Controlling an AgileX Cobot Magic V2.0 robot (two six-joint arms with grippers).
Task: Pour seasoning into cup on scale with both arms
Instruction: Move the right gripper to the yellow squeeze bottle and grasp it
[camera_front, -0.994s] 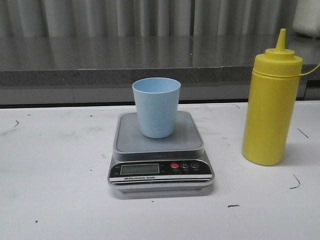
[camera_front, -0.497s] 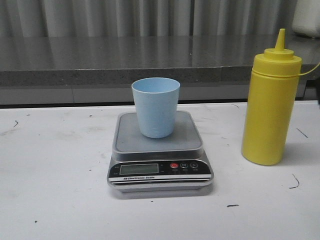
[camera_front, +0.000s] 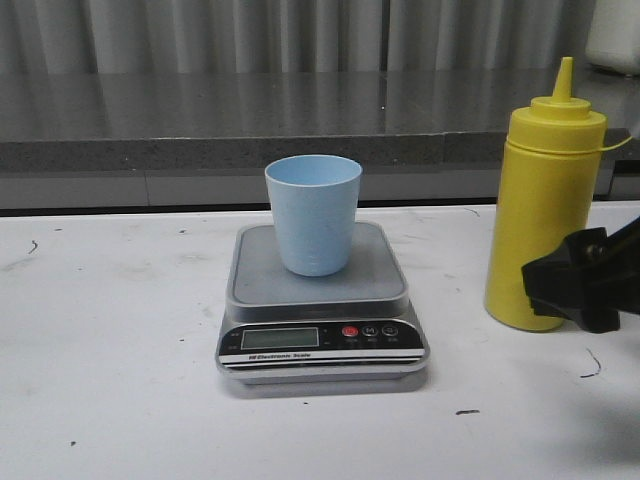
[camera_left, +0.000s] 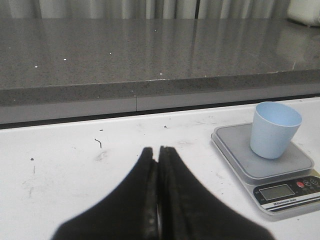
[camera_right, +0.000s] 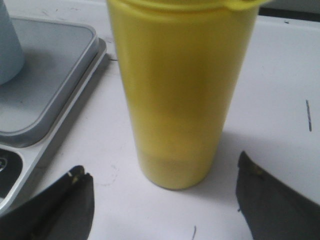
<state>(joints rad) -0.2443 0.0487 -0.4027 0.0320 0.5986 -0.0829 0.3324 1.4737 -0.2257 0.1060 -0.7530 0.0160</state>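
The yellow seasoning bottle (camera_front: 542, 195) stands upright on the white table, right of the scale (camera_front: 320, 300). The pale blue cup (camera_front: 313, 213) sits upright in the middle of the scale's grey platform. My right gripper (camera_front: 578, 282) is open, low in front of the bottle's base, partly covering it in the front view. In the right wrist view the seasoning bottle (camera_right: 181, 90) stands just beyond the wide-apart fingertips (camera_right: 80, 181), untouched. My left gripper (camera_left: 158, 152) is shut and empty over bare table, well left of the cup (camera_left: 273, 129) and scale (camera_left: 270, 170).
A grey stone ledge (camera_front: 250, 130) runs along the back of the table. A white object (camera_front: 615, 35) sits on it at the far right. Small dark marks dot the white tabletop (camera_front: 110, 330).
My right gripper has come into the front view from the right edge and now sits in front of the bottle's base. Cup, scale and bottle have stayed in place.
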